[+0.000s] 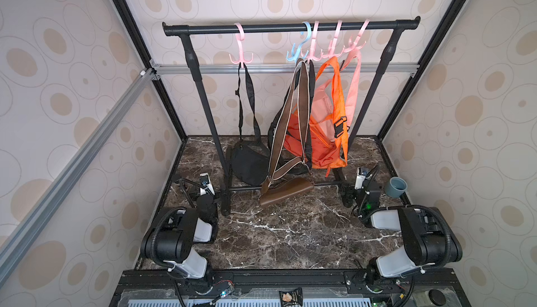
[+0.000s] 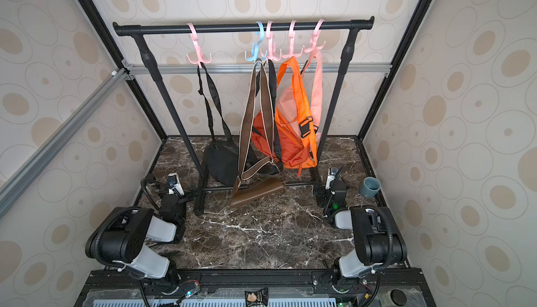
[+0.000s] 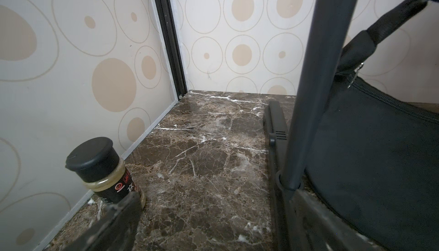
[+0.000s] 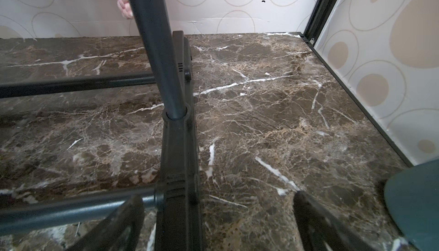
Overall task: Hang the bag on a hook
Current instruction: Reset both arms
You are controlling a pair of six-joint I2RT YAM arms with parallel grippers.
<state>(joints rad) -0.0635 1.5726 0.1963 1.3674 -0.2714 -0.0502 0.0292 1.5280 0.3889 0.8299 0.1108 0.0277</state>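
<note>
Circle-patterned walls enclose a brown marble tabletop. A spice jar stands at its left edge. A black rack spans the far half. From its hooks hang a black bag, a brown bag whose body lies across the rack's base bar, and an orange bag. A grey cup stands at the right edge. The left end effector gapes wide by the rack's left foot, holding nothing. The right end effector is equally wide and empty, with the right foot showing between its fingers.
</note>
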